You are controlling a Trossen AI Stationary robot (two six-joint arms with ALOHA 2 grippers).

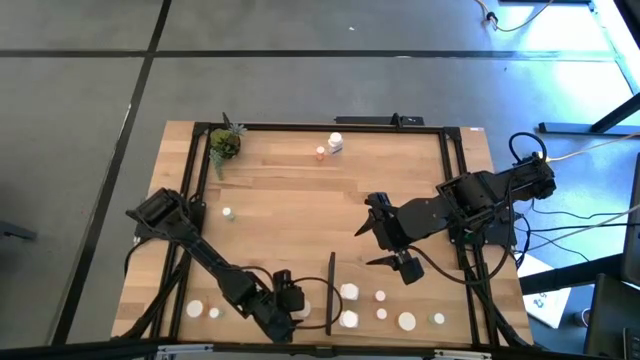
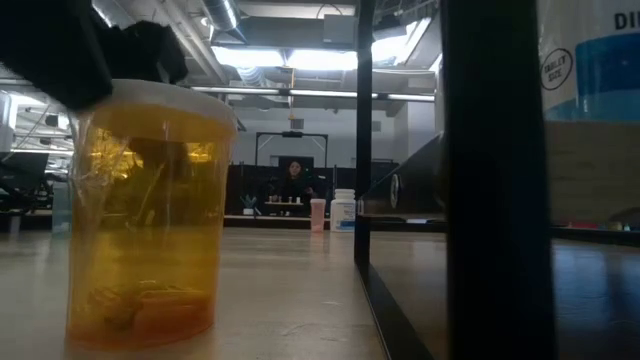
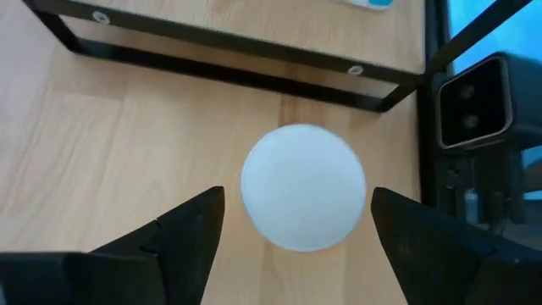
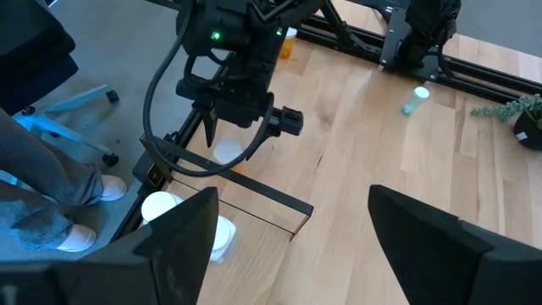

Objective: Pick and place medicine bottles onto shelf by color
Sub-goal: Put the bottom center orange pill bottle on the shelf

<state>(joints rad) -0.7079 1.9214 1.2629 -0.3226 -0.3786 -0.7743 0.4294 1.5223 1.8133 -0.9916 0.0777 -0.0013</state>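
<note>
Straddling a white-capped bottle (image 3: pixel 303 187), the left gripper's (image 1: pixel 296 305) fingers (image 3: pixel 182 233) stood apart, one each side, not touching it. The bottle sat just left of the shelf's black strip (image 1: pixel 330 292). The left arm reached low along the table's near edge. The right gripper (image 1: pixel 384 240) hung spread wide, right of the strip.
</note>
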